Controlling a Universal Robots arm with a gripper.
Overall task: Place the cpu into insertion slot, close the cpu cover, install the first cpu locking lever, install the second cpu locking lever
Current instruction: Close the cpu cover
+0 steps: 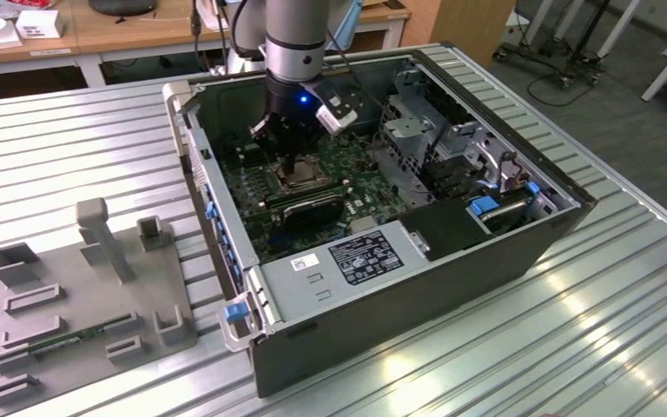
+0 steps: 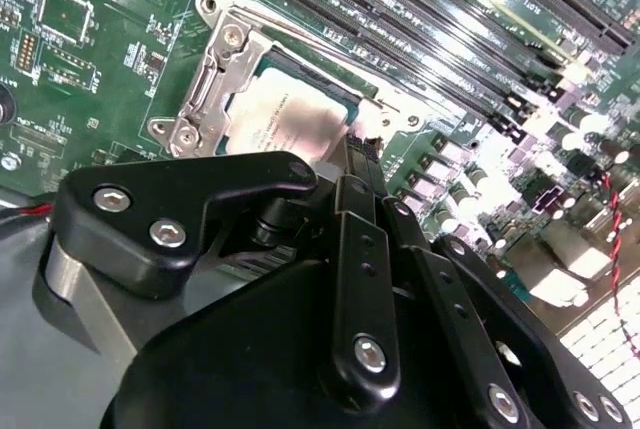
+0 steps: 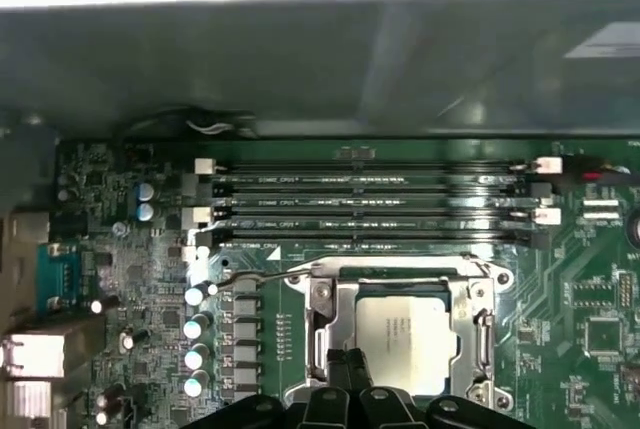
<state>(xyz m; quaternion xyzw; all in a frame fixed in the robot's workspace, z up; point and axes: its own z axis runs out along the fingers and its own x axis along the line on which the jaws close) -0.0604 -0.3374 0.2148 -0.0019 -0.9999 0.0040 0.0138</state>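
The cpu is a pale square chip lying flat in the insertion slot on the green motherboard. It also shows in the second wrist view, cpu. The silvery cpu cover lies down around the chip, its frame bordering the cut-out. A thin metal lever runs along one side of the socket. My gripper is shut, its black fingertips close together at the socket's edge, touching or just above the cover. From outside, the gripper hangs right over the socket.
Long black memory slots run beside the socket, and a row of capacitors stands on another side. The open computer case walls in the board, with a drive cage and a labelled metal box. A grey fixture plate lies on the table.
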